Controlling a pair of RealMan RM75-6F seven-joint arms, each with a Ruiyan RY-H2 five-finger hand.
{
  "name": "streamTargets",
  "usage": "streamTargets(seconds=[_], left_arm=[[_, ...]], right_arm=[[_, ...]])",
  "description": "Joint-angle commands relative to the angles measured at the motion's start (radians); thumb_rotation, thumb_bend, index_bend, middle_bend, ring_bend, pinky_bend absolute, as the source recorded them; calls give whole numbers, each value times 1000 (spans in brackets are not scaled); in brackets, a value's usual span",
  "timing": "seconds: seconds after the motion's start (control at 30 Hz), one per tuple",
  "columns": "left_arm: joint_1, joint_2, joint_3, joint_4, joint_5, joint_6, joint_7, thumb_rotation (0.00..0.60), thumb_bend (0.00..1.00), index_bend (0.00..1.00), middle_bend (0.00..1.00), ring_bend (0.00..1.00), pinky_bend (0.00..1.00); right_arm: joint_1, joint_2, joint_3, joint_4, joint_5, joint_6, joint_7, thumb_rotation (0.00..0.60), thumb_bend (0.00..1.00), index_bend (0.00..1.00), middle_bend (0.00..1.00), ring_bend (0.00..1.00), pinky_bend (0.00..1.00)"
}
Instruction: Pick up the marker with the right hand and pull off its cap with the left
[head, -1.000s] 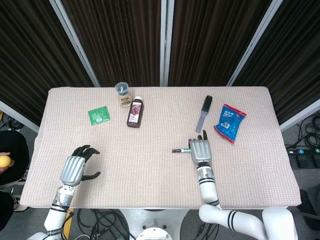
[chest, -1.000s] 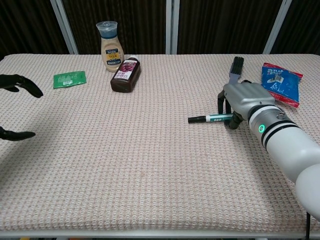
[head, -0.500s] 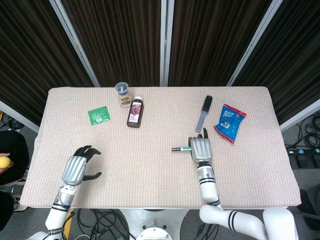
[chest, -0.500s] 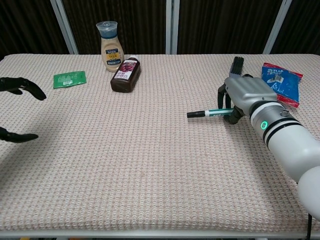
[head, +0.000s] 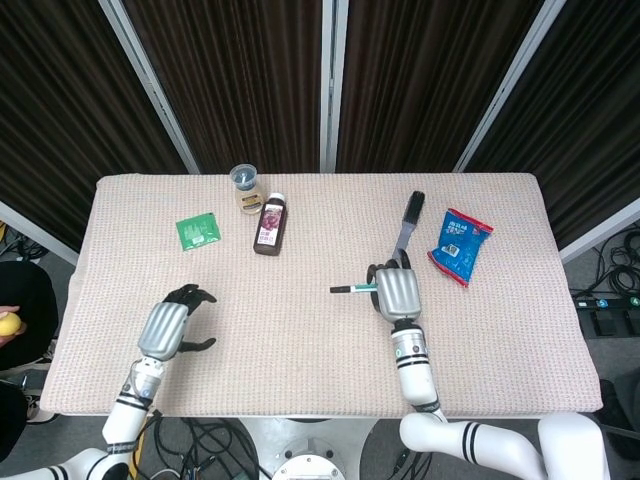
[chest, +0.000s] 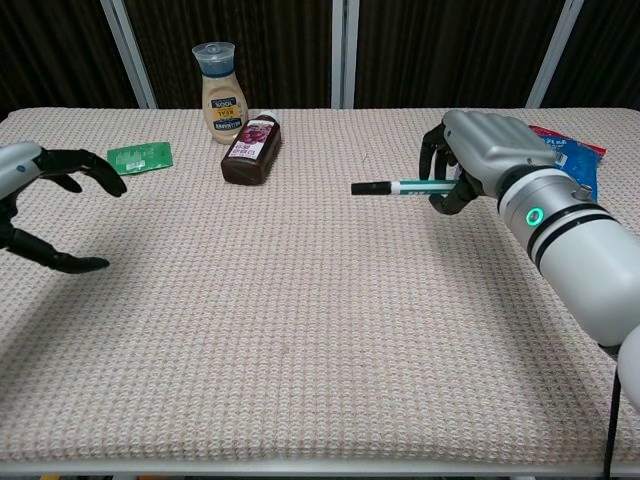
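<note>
The right hand (chest: 478, 160) grasps the slim teal-and-white marker (chest: 400, 186) with its black cap (chest: 366, 187), fingers wrapped around the barrel's rear end. The marker lies level and appears lifted clear of the beige woven tabletop (chest: 300, 330), capped tip pointing toward the table's left edge, over the right half of the table. The left hand (chest: 40, 200) hovers near the front left corner, released, fingers spread and holding nothing. Along the far edge stand a cream sauce bottle with a grey cap (head: 246, 186) and, just beside it, a dark brown bottle lying flat (head: 270, 224). A flat green packet (head: 199, 231) lies to their left. A black-and-grey brush (head: 407, 224) and a blue snack bag (head: 459, 245) lie near the far right corner.
</note>
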Motion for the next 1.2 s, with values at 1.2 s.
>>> streamTargets(seconds=[1.2], left_arm=[[-324,-287,-221,54,-375,-95,583,600,223,478,482,415,538]], right_arm=[[135,-234,72,135,-6,22,-34,600,327,679,632,332,115]])
